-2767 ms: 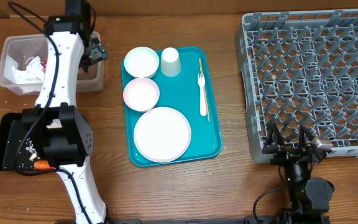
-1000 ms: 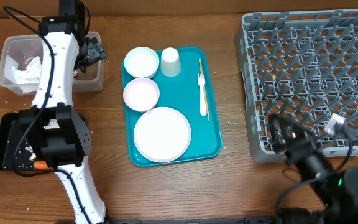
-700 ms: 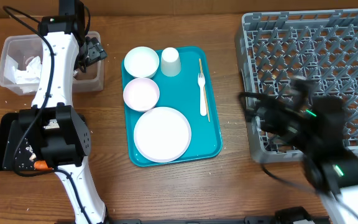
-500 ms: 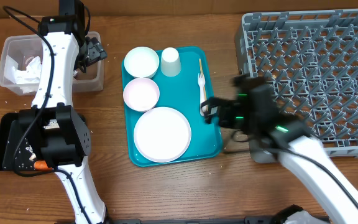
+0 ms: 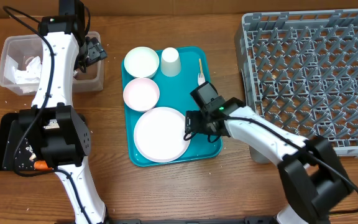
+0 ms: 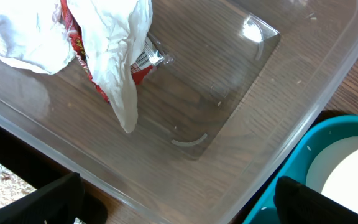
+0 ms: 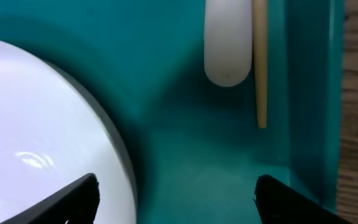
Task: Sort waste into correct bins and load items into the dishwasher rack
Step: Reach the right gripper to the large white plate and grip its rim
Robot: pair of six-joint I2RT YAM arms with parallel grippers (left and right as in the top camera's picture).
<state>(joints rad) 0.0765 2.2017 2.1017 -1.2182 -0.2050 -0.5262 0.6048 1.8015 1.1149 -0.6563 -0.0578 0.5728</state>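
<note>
On the teal tray [image 5: 211,68] lie the pale plate [image 5: 161,134], a white bowl, a pink bowl, a white cup [image 5: 170,61] and a white fork [image 5: 201,78]. My right gripper [image 5: 191,127] hovers open low over the plate's right edge. In the right wrist view the right gripper [image 7: 176,202] straddles the rim of the plate [image 7: 36,124], with the fork's handle end [image 7: 229,50] ahead. My left gripper [image 5: 92,51] stands open over the clear tub [image 5: 8,62]. The left gripper [image 6: 179,205] holds nothing; white napkins [image 6: 114,50] and a red wrapper [image 6: 140,73] lie in the tub.
The grey dishwasher rack [image 5: 316,74] fills the right side. A black tray [image 5: 2,140] with crumbs and an orange carrot [image 5: 41,165] sits front left under the left arm's base. A thin wooden stick [image 7: 260,62] lies beside the fork.
My right arm has swung left from the rack's front edge, across the tray's rim, down to the plate's right edge. The left arm has stayed still over the tub.
</note>
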